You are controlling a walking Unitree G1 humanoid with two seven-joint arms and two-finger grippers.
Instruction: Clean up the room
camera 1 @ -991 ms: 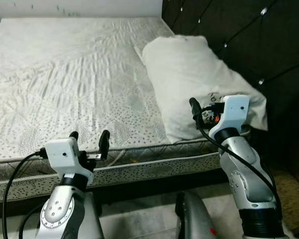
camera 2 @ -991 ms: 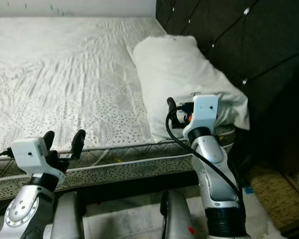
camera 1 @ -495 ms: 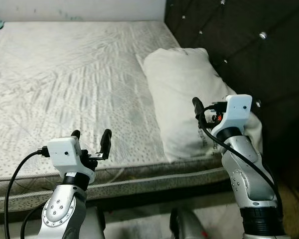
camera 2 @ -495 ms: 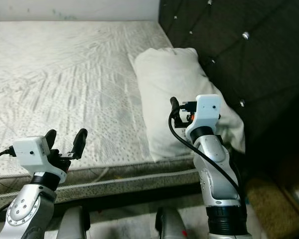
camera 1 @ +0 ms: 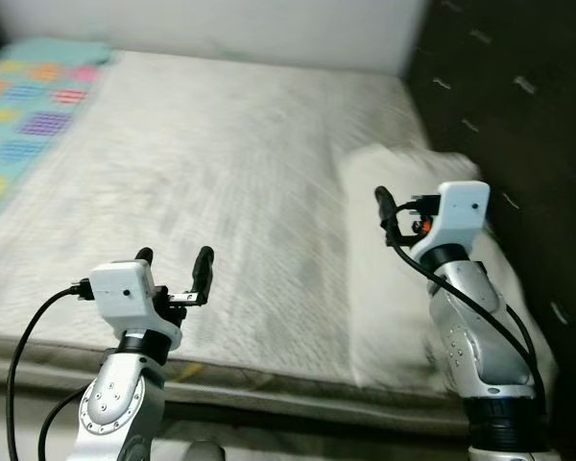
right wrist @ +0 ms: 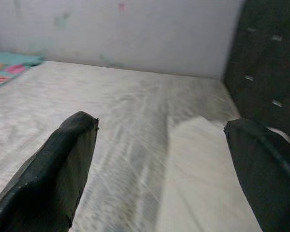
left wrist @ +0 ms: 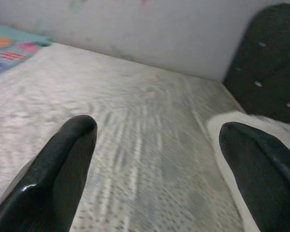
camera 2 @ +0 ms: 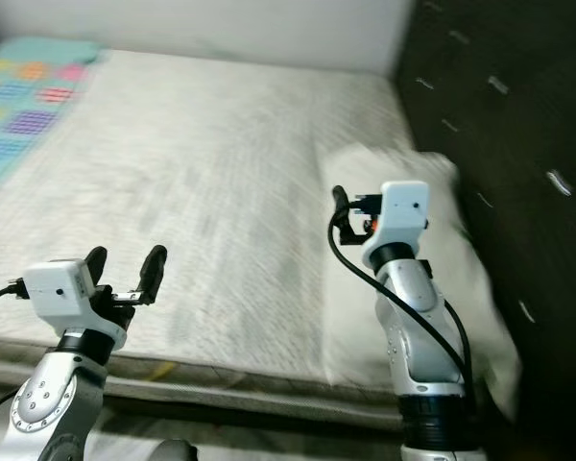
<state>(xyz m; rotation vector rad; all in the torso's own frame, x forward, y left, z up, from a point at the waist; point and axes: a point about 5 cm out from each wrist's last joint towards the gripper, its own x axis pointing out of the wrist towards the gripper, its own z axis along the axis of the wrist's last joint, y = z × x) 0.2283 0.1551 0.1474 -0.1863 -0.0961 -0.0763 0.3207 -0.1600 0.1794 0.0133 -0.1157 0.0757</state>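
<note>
A white pillow (camera 1: 418,279) lies along the bed's (camera 1: 221,192) right edge by the dark tufted headboard (camera 1: 518,115); a colourful patchwork blanket (camera 1: 29,106) covers the far left corner. Left pincer (camera 1: 173,274) and right pincer (right wrist: 159,145) hover empty, fingers spread. No writing is legible.

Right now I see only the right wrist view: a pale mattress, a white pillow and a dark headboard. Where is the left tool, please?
Observer: The left tool is open, held above the near edge of the mattress, well to the left of the pillow.
Operator: Is anything else lying on the bed?
Observer: A patchwork blanket with coloured squares runs down the left side of the bed.
Operator: And where is my right tool over the bed?
Observer: The right tool is open and raised over the pillow, which lies along the headboard.
</note>
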